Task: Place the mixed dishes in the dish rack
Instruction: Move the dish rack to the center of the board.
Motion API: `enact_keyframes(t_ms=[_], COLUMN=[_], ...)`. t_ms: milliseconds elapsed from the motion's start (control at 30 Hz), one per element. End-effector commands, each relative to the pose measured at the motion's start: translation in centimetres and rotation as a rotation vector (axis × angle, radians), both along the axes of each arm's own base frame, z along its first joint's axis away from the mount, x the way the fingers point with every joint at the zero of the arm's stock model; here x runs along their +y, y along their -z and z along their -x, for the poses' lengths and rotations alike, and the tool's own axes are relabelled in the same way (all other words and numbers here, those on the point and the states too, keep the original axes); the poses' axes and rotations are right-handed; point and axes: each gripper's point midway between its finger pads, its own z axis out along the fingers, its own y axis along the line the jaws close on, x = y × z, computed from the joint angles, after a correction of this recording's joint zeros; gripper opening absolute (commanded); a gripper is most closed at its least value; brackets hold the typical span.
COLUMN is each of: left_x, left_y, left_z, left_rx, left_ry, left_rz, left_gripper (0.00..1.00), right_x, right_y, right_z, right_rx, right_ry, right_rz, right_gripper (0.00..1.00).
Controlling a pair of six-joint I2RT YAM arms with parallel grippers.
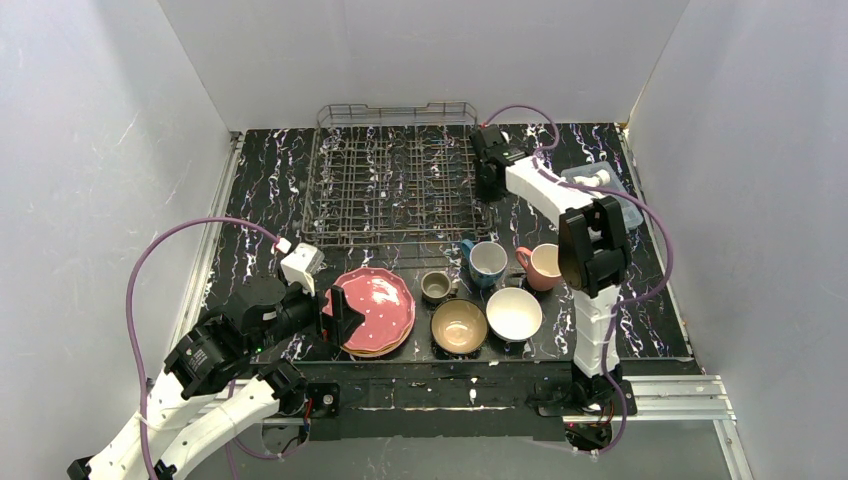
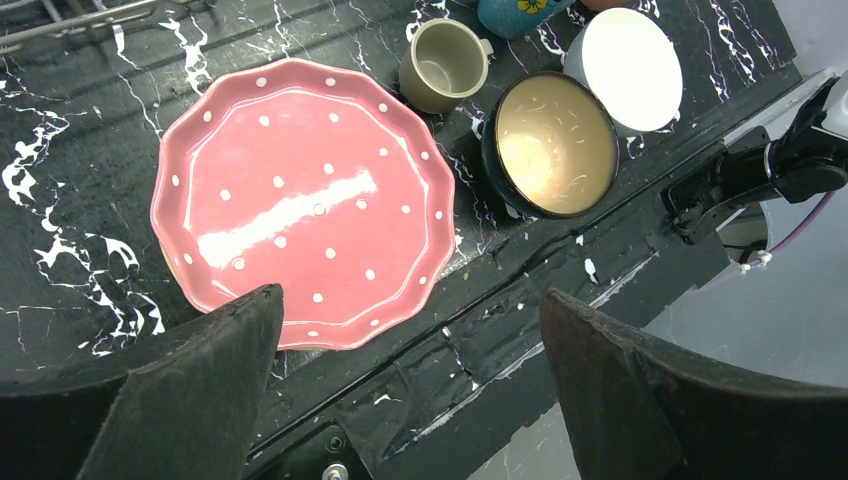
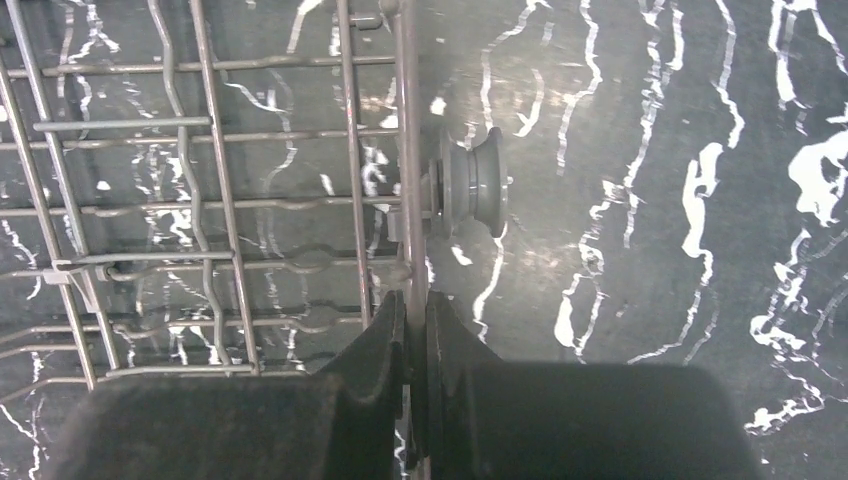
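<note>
Pink plate [image 2: 300, 200] below wide jaws, dish rack [image 1: 390, 190] pinched.
We see the left jaws spread open over the plate at the near edge of the surface [image 1: 260, 190]; the right jaws clamp the rack's right side wire.

This was a robot lab cell, not a kitchen: plain white walls [image 1: 100, 150] boxed in a black marbled table [image 1: 265, 180] framed by aluminium rails [image 1: 680, 392], a white robot arm [image 1: 592, 335] bolted at its edge.
</note>
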Motion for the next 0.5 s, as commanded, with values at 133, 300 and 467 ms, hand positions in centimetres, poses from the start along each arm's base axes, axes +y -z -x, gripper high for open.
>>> enact_keyframes(t_ms=[133, 300, 467], left_x=[0.2, 0.1, 0.2], left_y=[0.3, 0.3, 0.3], left_z=[-0.2, -0.2, -0.2], left_rx=[-0.007, -0.005, -0.006], left_ry=[-0.009, -0.007, -0.007], left_rz=[-0.013, -0.013, -0.012], left_gripper=[0.99, 0.99, 0.99], right_x=[-7.3, -8.8, -9.6], right_y=[-4.5, -4.8, -5.0], right_z=[-1.3, -0.9, -0.6], right_rx=[-0.133, -0.127, -0.14], right_ry=[0.152, 0.128, 0.065], right_rz=[0.025, 0.05, 0.069], right_gripper=[0.01, 0.01, 0.01])
